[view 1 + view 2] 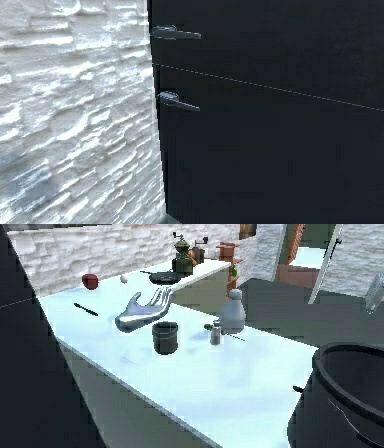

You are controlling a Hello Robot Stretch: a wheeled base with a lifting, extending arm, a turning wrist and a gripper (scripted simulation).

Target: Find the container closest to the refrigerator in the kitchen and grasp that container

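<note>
You are facing the black refrigerator (270,130) close up in the forward view. Its two doors are meeting along a thin seam, and each is carrying a grey handle (176,33) near its left edge. A rough white stone wall (70,120) is standing against the refrigerator on the forward view's left.

In the arm side view, a long pale desk (250,384) is running away from you toward a stone wall at the back of the room. A black upright panel (25,374) is standing at its left end. The container (165,336), a small dark cup shape, is standing upright near the middle of the desk, just in front of your own silver hand. To its right, a small shaker (214,334) and a grey bottle (232,312) are standing close together. A large black pot (345,399) is sitting at the view's bottom right.

Farther back, a dark knife-like tool (86,310), a red apple (91,281) and a dark pan (160,276) are lying well apart. Dark grey floor (290,309) is stretching beyond the desk toward a doorway (305,259).

You cannot tell the state of the hand from these views.
</note>
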